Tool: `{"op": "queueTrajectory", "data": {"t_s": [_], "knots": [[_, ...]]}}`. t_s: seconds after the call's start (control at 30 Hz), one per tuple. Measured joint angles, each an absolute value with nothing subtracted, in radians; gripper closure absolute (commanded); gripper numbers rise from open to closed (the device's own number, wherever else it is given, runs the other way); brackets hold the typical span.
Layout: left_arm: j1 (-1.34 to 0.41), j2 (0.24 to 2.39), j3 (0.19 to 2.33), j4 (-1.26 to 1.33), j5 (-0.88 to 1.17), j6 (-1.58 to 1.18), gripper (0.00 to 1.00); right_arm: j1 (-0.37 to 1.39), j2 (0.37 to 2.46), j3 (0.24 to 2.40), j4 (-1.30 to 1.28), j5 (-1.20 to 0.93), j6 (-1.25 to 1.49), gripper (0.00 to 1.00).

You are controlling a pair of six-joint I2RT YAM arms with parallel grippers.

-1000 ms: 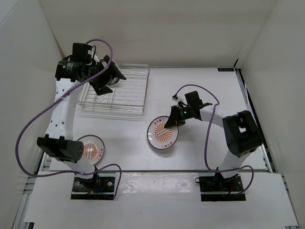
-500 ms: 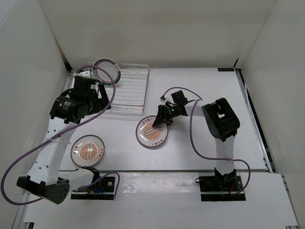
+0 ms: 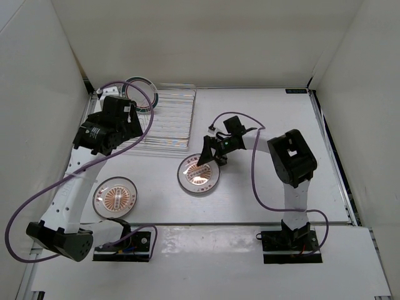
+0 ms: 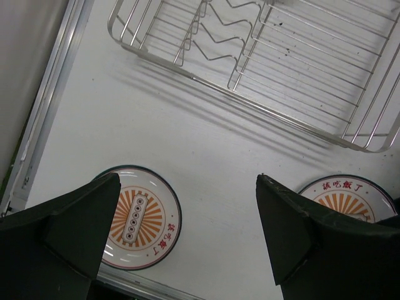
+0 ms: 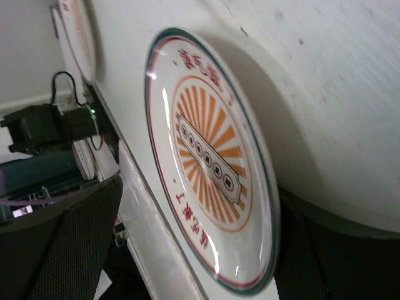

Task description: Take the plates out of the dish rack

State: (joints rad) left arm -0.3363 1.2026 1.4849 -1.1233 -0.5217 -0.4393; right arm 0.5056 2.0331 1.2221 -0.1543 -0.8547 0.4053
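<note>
The silver wire dish rack stands at the back left. A plate with a dark rim stands upright at its far left corner, partly behind a cable. One sunburst plate lies flat at the near left. Another sunburst plate lies flat mid-table. My right gripper is open, its fingers spread wide either side of that plate's far rim. My left gripper hangs open and empty above the rack's near left edge.
White walls enclose the table on three sides. A metal rail runs along the left edge. Purple cables loop over the rack's left side and beside the right arm.
The right gripper carried the sunburst plate leftward, set it flat and opened off it. The left arm drew back from the rack, and the dark-rimmed plate now shows.
</note>
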Motion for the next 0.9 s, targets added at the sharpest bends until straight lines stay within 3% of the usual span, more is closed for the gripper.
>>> {"op": "queueTrajectory", "data": {"t_s": [0.17,0.5,0.9], "knots": [[-0.336,1.224,1.485,-1.069,-0.529,-0.391,0.00,0.496,2.043,1.367,-0.437,-0.794,0.270,0.10],[-0.293,1.335,1.502,-1.064,-0.496,-0.406,0.00,0.481,1.917,1.377,-0.605,-0.710,0.121,0.10],[0.145,1.503,1.575,-0.979,-0.148,-0.598,0.00,0.412,1.740,1.311,-0.713,-0.577,0.041,0.10]]}}
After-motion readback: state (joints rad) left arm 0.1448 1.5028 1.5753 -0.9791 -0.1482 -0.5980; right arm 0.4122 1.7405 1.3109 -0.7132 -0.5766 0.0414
